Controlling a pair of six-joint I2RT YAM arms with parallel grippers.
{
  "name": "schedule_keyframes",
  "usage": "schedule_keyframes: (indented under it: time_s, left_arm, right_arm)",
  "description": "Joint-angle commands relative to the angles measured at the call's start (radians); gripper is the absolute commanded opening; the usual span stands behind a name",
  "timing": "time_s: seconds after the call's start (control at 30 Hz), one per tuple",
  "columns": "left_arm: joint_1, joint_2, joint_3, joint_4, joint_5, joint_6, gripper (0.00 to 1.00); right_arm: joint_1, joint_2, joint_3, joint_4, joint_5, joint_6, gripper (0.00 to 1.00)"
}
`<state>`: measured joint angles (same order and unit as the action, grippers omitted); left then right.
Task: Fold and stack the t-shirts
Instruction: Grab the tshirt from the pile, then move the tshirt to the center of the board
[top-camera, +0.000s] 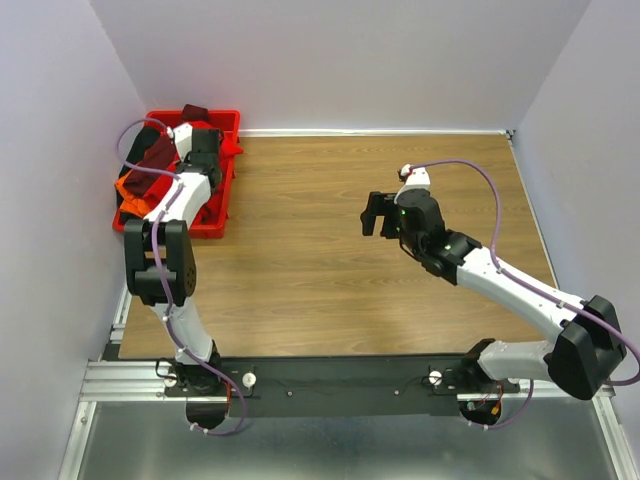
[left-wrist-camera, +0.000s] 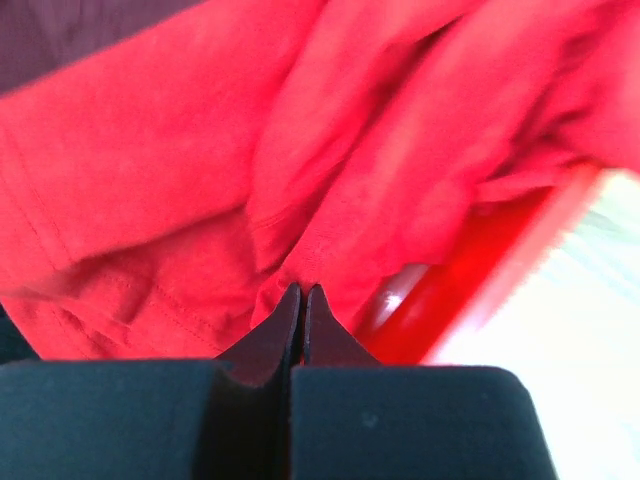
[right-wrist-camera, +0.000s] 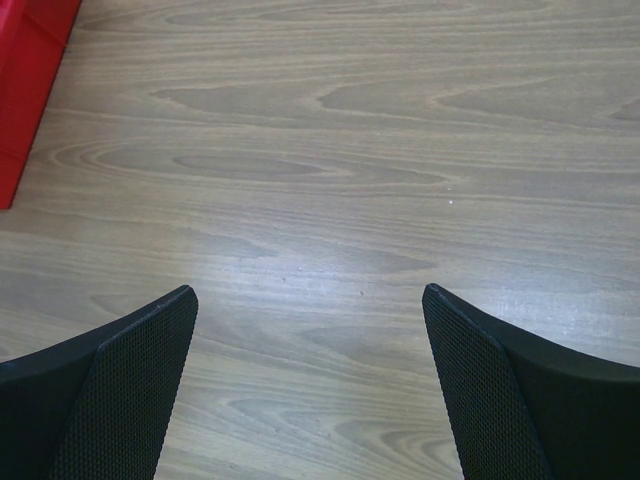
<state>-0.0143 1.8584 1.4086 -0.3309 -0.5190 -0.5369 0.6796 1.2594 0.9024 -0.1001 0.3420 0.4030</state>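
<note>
A red plastic tray (top-camera: 226, 114) is set at the far left corner of the wooden counter (top-camera: 330, 290), close to the left wall. The shirts are heaped inside it, unfolded and crumpled. A maroon shirt (top-camera: 158, 155) is draped over the left part of the heap, and an orange shirt (top-camera: 133, 187) is bunched at the near left corner, spilling over the rim. A black shirt cannot be made out with certainty among the heap.

The left arm is stretched far over the tray, with its wrist lowered into the pile. In the left wrist view, the left pincer (left-wrist-camera: 302, 296) is seen clenched, its two fingers pressed together at the tips on a fold of the red shirt (left-wrist-camera: 180, 180); creases in the cloth are drawn toward the tips. A dark strip of the maroon shirt is seen at the far left of that view, and the glossy red wall of the tray is seen to the right of the cloth.

The right arm is held over the middle right of the counter, well apart from the tray. The right pincer (top-camera: 379, 215) is released, its fingers spread wide above bare wood, with nothing between them. In the right wrist view, a corner of the tray is caught at the far left edge.
</note>
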Motion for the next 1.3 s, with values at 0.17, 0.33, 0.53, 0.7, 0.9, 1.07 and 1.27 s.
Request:
schedule_keyframes:
  time_s: [0.17, 0.33, 0.53, 0.7, 0.9, 1.07, 1.27]
  left_arm:
    - [-0.032, -0.255, 0.217, -0.01, 0.154, 0.152, 0.0]
    - [-0.154, -0.352, 0.32, -0.03, 0.154, 0.206, 0.0]
    - [-0.344, -0.427, 0.414, -0.031, 0.099, 0.232, 0.0]
    - [-0.569, -0.412, 0.455, -0.031, 0.015, 0.238, 0.0]
    - [-0.731, -0.277, 0.506, 0.006, 0.048, 0.216, 0.0]
    - [-0.756, -0.056, 0.625, 0.02, 0.171, 0.178, 0.0]
    - [-0.757, 0.226, 0.912, -0.019, 0.339, 0.158, 0.0]
  right_arm:
    - [0.0, 0.021, 0.059, -0.012, 0.012, -0.02, 1.0]
    - [-0.002, 0.023, 0.079, -0.015, 0.023, -0.024, 1.0]
    - [0.0, 0.005, 0.098, -0.015, 0.035, -0.026, 1.0]
    - [-0.002, -0.052, 0.098, -0.015, 0.035, -0.015, 1.0]
    - [-0.002, -0.135, 0.07, -0.021, 0.066, -0.001, 1.0]
    - [-0.002, -0.209, 0.03, -0.049, 0.15, 0.022, 1.0]
    - [0.0, -0.221, 0.001, -0.105, 0.201, 0.048, 1.0]
